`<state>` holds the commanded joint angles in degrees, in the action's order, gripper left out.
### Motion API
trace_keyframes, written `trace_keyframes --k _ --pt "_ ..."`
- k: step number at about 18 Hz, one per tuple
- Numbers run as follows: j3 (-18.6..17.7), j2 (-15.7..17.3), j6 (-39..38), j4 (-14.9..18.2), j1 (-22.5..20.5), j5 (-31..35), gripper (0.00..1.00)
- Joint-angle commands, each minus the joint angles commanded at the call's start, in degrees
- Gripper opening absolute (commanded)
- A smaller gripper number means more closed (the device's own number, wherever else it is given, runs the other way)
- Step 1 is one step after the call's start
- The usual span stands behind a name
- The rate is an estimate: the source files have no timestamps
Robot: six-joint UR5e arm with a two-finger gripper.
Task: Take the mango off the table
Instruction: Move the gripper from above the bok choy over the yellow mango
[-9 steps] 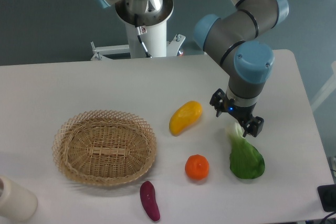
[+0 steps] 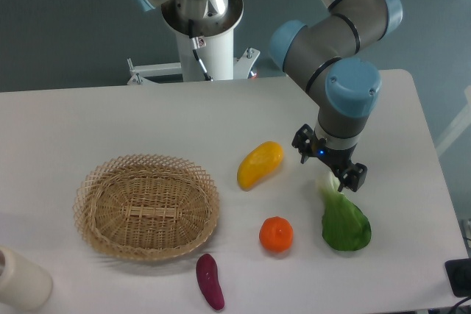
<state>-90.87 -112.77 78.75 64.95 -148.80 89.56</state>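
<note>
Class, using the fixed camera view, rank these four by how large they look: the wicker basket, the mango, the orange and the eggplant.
Largest to smallest as they appear:
1. wicker basket, by far the largest
2. mango
3. eggplant, nearly as long as the mango but thinner
4. orange
The eggplant and orange cover similar areas, so their order is unsure.

No readable text anywhere.
I see no labels, brands, numbers or signs on my arm (image 2: 335, 31), the table (image 2: 88, 119), the mango (image 2: 259, 165) or the basket (image 2: 146, 206); only a small blue light glows near my gripper (image 2: 330, 164), with no characters on it.
</note>
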Motion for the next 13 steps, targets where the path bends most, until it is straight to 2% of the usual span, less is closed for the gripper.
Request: trace_keyframes --k 6,10,13 --pt "-3.2 0.6 -0.3 -1.8 0.2 0.1 1.0" --pt "-10.3 3.2 0.2 -8.8 0.3 0.3 1.0" --pt "-11.6 4.1 0.2 -8.5 1.0 0.3 1.0"
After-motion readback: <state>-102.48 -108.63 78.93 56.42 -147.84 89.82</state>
